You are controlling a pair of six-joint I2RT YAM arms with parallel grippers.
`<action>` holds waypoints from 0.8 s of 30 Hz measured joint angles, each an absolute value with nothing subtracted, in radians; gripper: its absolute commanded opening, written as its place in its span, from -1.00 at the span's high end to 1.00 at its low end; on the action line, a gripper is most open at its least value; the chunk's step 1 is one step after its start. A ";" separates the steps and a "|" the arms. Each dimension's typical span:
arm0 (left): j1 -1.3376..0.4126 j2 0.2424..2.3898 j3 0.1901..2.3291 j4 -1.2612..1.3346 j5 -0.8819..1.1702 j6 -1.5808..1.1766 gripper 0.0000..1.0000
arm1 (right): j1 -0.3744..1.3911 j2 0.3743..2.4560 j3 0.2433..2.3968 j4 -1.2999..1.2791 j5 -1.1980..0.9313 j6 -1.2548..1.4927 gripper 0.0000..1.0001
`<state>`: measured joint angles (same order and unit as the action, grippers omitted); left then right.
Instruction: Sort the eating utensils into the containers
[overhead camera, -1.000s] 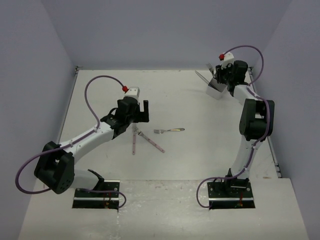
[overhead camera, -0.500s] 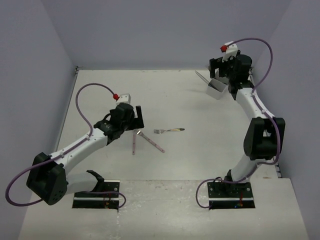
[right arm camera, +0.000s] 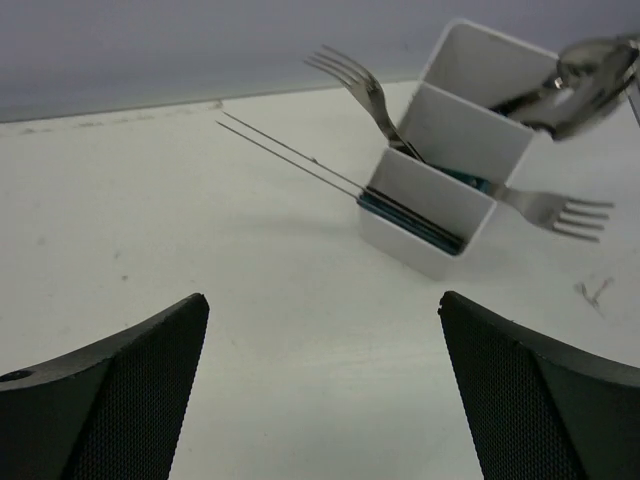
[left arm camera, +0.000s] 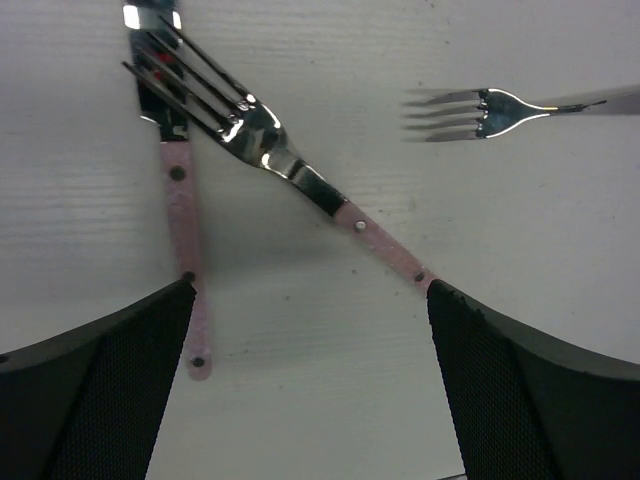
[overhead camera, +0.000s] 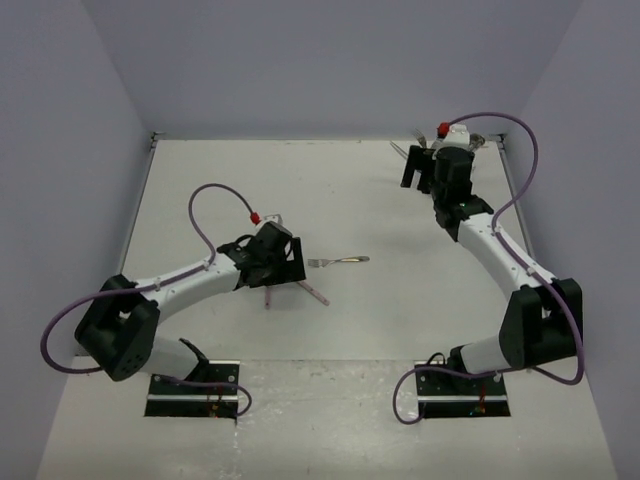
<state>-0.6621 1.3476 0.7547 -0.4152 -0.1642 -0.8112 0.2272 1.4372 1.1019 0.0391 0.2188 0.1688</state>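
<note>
Two pink-handled utensils lie crossed on the white table: a fork (left arm camera: 290,170) (overhead camera: 315,293) and a knife (left arm camera: 180,200) (overhead camera: 268,297), the knife's blade under the fork's tines. An all-metal fork (left arm camera: 490,110) (overhead camera: 340,261) lies to their right. My left gripper (left arm camera: 310,300) (overhead camera: 285,270) hangs open just over the pink handles, holding nothing. The white three-compartment container (right arm camera: 405,245) holds knives (right arm camera: 290,155), forks (right arm camera: 365,90) and spoons (right arm camera: 580,70). My right gripper (right arm camera: 325,300) (overhead camera: 416,175) is open and empty, a short way in front of it. In the top view the right wrist hides most of the container.
Purple walls close the table at the back and sides. The back wall runs just behind the container. Both arm bases sit at the near edge.
My left gripper has come down and toward the near edge over the pink utensils. My right gripper has opened, pulled away from the container and swung left and higher.
</note>
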 measured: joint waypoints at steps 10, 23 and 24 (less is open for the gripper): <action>-0.736 1.635 0.978 -0.496 -0.159 -0.931 -0.79 | 0.224 1.351 0.982 -0.115 0.381 0.268 -0.98; -0.776 1.832 1.161 -0.703 -0.302 -1.018 0.27 | 0.224 1.254 0.942 -0.114 0.489 0.278 -0.98; -0.778 1.836 1.168 -0.708 -0.308 -1.022 0.50 | 0.224 1.254 0.941 -0.115 0.492 0.278 -0.98</action>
